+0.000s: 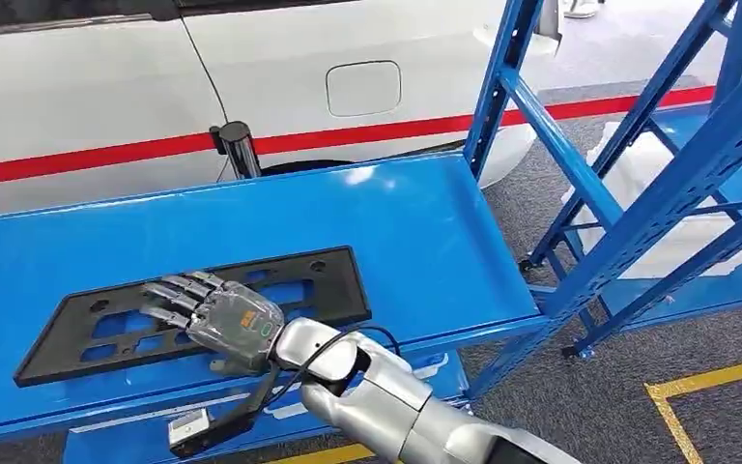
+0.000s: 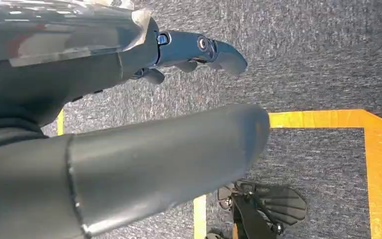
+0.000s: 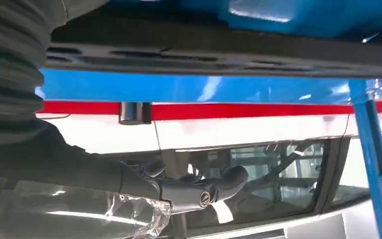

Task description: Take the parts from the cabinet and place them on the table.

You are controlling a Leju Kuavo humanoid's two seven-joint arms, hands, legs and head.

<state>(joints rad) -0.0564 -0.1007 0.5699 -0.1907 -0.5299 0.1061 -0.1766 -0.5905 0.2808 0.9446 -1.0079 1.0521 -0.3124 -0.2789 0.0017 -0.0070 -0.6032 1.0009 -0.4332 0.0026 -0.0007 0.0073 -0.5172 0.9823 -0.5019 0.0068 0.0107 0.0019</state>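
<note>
A flat black frame-shaped part lies on the blue shelf of the cabinet, towards its front left. My right hand reaches in from below and is spread over the middle of the part, fingers stretched towards the left. The right wrist view has the part's dark edge on the shelf, with the right hand's fingers extended and nothing between them. Whether the palm touches the part is unclear. My left hand hangs over the grey carpet with straight fingers, holding nothing.
A white car with a red stripe stands right behind the shelf. A short black post rises at the shelf's far edge. Blue rack uprights and braces stand to the right. Yellow tape lines mark the carpet.
</note>
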